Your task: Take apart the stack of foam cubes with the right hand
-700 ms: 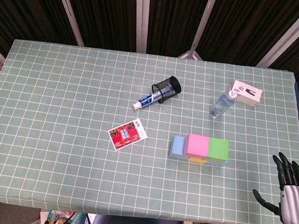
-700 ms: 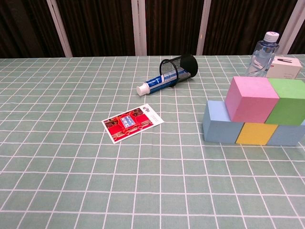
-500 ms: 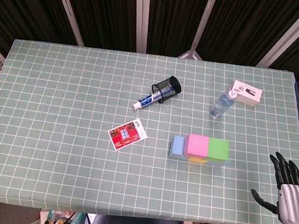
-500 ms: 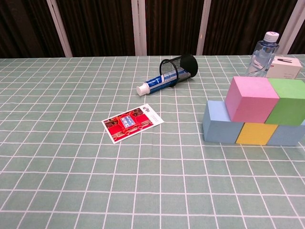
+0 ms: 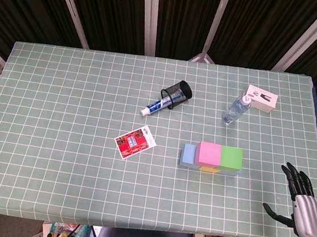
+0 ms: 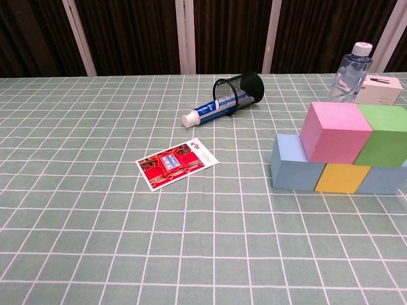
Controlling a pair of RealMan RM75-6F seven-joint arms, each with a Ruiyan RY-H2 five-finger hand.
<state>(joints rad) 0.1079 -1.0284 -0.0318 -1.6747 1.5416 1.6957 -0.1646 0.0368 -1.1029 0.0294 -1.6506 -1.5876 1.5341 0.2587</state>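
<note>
matte foam cubes (image 6: 340,152) stacked square; right hand (image 5: 301,200) splayed apart.

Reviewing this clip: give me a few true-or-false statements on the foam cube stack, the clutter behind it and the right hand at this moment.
1. The pink foam cube sits on the upper layer beside the green foam cube. True.
2. The right hand is gripping the pink foam cube. False: it is near the table's right front corner, fingers spread, well apart from the stack and holding nothing.
3. The black mesh pen cup lies on its side with a blue and white toothpaste tube sticking out. True.
4. The clear plastic water bottle lies flat on the table. False: it stands upright, next to the white box.
5. The red printed card lies on top of the cubes. False: it lies flat on the green checked tablecloth, left of the stack.
</note>
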